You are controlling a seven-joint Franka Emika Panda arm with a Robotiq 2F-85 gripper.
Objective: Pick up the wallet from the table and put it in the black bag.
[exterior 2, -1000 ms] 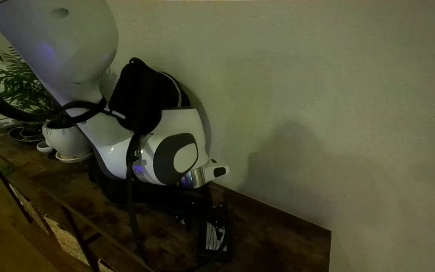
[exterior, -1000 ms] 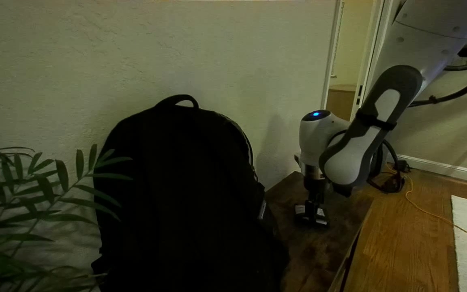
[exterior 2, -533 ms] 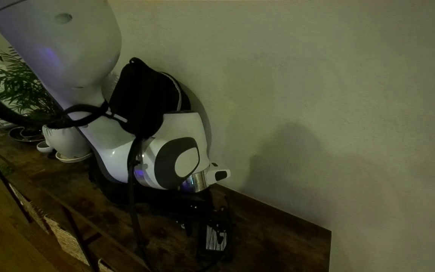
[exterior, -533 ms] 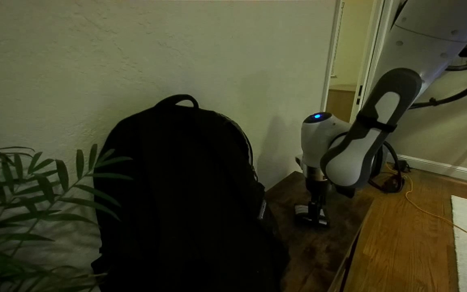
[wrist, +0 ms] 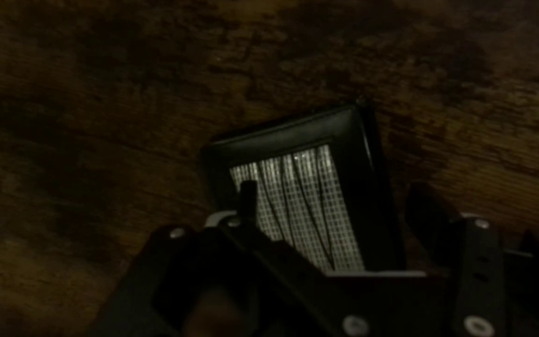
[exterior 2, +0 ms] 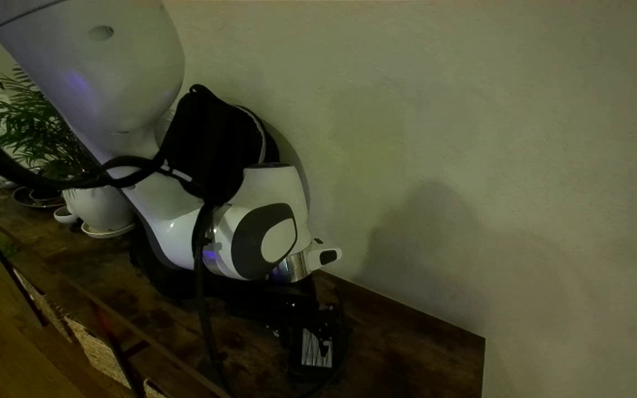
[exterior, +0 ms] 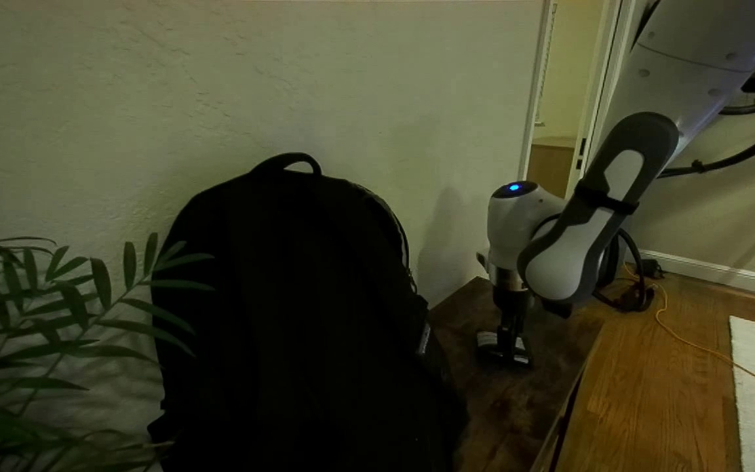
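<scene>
One wallet (wrist: 300,201) between bag (exterior: 299,314) and end edge of tabletop (exterior 2: 401,354), reached by parted jaws, apparently yet ungrasped, unbagged.

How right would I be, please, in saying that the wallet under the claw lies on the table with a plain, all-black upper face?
Only the plain black is wrong: the wrist view shows the wallet with a pale, dark-streaked panel inside its black border. It does lie on the table under the claw.
</scene>
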